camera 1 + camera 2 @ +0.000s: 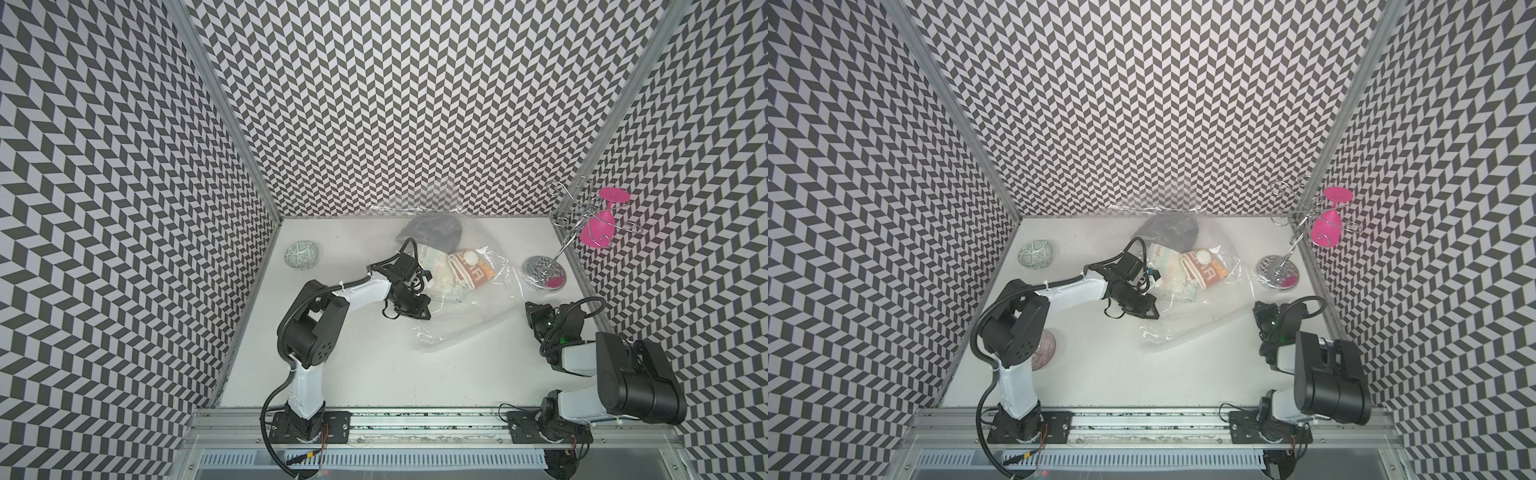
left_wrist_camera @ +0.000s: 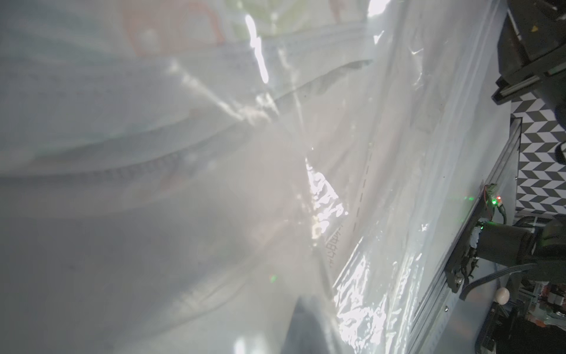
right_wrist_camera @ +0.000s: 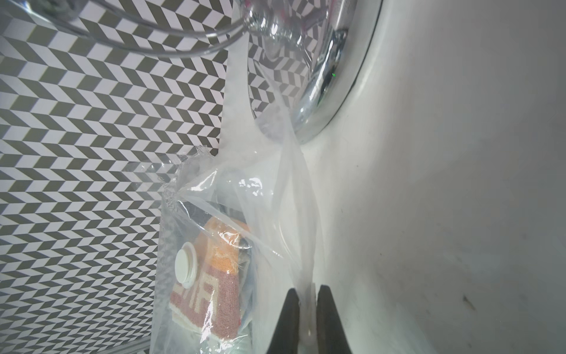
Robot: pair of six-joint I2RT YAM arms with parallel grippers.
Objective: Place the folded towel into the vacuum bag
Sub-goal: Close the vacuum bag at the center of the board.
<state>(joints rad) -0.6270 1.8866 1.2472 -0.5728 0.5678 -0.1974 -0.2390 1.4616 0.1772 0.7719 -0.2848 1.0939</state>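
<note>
Right gripper (image 3: 306, 321) first: my two dark fingers (image 3: 289, 318) are pressed together on a pale fold of the vacuum bag (image 3: 269, 196), so the plastic is pinched at the bag's edge.

Over to my left gripper (image 1: 419, 311). It sits against the bag's opposite side, low over the crinkled plastic, and it is closed. My left wrist camera shows mostly blurred plastic right up against the lens, so I cannot tell whether any of it is caught between the jaws.

In both top views the bag lies spread on the white table (image 1: 374, 365), between my two grippers. Inside it, under the white valve cap (image 1: 471, 257) (image 1: 1203, 256), sits the orange folded towel (image 1: 478, 274) (image 1: 1210, 272) with pink lettering. Touching it, on the bag's side nearer my left gripper, is a pale folded towel (image 1: 434, 272) (image 1: 1167, 270), seen through the plastic. At the bag's far end is a dark bundle (image 1: 430, 230).

Just beside the bag on my right gripper's side stands the chrome base (image 1: 544, 270) of a wire rack holding a pink goblet (image 1: 598, 224). A green patterned bowl (image 1: 302, 254) sits well apart from the bag, beyond my left arm.
</note>
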